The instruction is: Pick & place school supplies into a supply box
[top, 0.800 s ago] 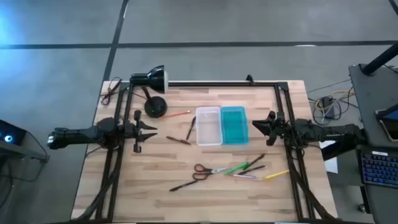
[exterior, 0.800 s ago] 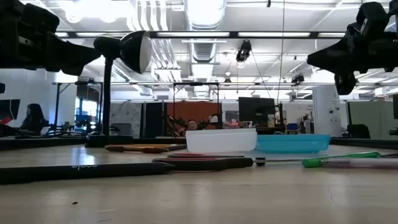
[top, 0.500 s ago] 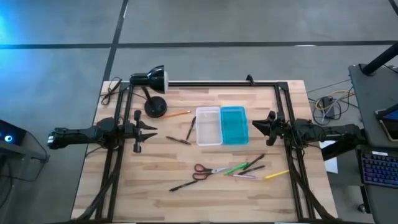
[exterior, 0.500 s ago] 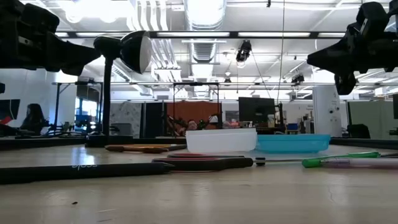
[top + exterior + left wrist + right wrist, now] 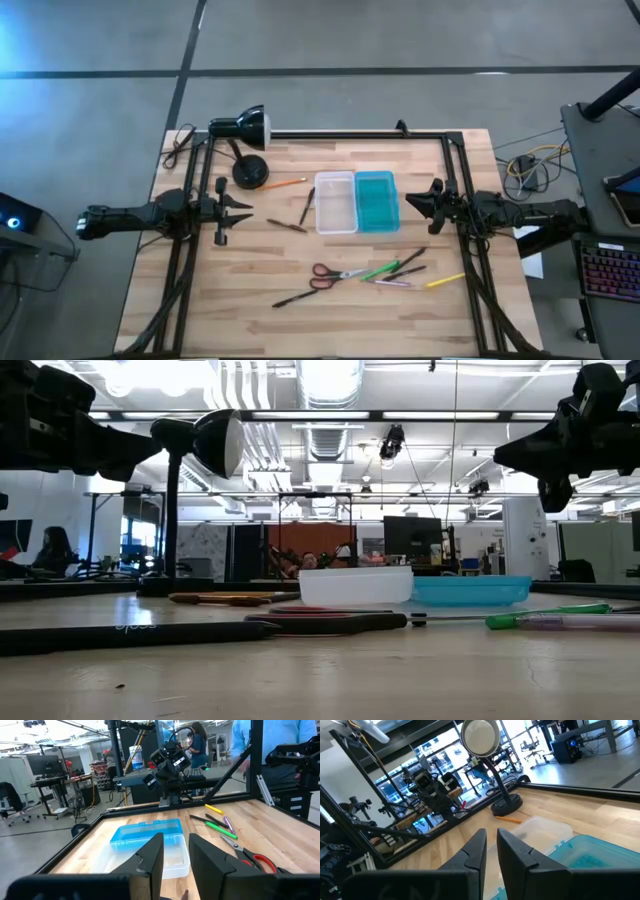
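Observation:
The supply box [image 5: 355,201] lies open at the table's middle, its clear whitish half [image 5: 336,202] beside its teal half [image 5: 376,200]; it also shows in the left wrist view [image 5: 150,842]. Red-handled scissors [image 5: 330,275], a green pen [image 5: 380,270], a yellow pen [image 5: 443,281] and a black pen [image 5: 300,295] lie flat near the front. A brown pen [image 5: 287,226], a dark pen [image 5: 307,205] and an orange pencil [image 5: 285,184] lie left of the box. My left gripper [image 5: 245,208] hovers left of the box, open a little, empty. My right gripper [image 5: 408,200] hovers right of it, open by a narrow gap, empty.
A black desk lamp stands at the far left, its base [image 5: 250,172] on the table and its head [image 5: 245,125] over the far edge. A black frame [image 5: 400,133] runs along the table's far edge and sides. Bare wood lies at the front left.

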Controlling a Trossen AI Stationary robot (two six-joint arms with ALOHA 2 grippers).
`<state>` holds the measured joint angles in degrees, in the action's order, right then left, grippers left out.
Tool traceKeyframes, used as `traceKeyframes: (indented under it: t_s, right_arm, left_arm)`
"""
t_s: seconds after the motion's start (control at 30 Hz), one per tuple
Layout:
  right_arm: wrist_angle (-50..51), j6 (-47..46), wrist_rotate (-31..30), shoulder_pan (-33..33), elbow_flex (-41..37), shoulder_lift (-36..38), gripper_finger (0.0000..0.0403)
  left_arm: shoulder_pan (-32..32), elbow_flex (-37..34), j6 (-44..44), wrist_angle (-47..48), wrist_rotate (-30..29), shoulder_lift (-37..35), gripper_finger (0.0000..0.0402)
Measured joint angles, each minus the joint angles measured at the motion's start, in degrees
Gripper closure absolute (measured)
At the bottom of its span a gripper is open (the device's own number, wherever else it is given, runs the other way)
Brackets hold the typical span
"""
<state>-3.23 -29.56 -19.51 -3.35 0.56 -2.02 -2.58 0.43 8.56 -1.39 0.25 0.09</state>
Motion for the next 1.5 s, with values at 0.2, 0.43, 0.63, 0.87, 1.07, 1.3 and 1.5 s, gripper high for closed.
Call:
traceKeyframes:
  t_s: [0.2,0.43,0.63,0.87,1.07,1.3,1.5]
  right_arm:
    - [0.0,0.0,0.0,0.0,0.0,0.0,0.0364]
    - [0.0,0.0,0.0,0.0,0.0,0.0,0.0364]
    - [0.0,0.0,0.0,0.0,0.0,0.0,0.0364]
    - [0.0,0.0,0.0,0.0,0.0,0.0,0.0364]
    - [-0.7,-1.2,0.0,0.0,0.0,0.0,0.0364]
    - [-2.4,-20.7,2.1,0.0,0.0,-4.6,0.0364]
    - [-11.3,-9.4,15.6,0.0,0.1,-14.6,0.0364]
  left_arm:
    - [0.0,0.0,0.0,0.0,-0.2,0.0,0.0325]
    - [0.0,0.0,0.0,0.0,-0.2,0.0,0.0325]
    - [0.0,0.0,0.0,0.0,-0.2,0.0,0.0325]
    - [0.0,0.0,0.0,0.0,-0.2,0.0,0.0325]
    - [0.0,0.0,0.0,0.0,-0.2,0.0,0.0325]
    - [0.0,0.0,0.0,0.0,-0.1,0.0,0.0325]
    - [0.0,0.0,0.0,0.0,0.0,0.0,0.0325]
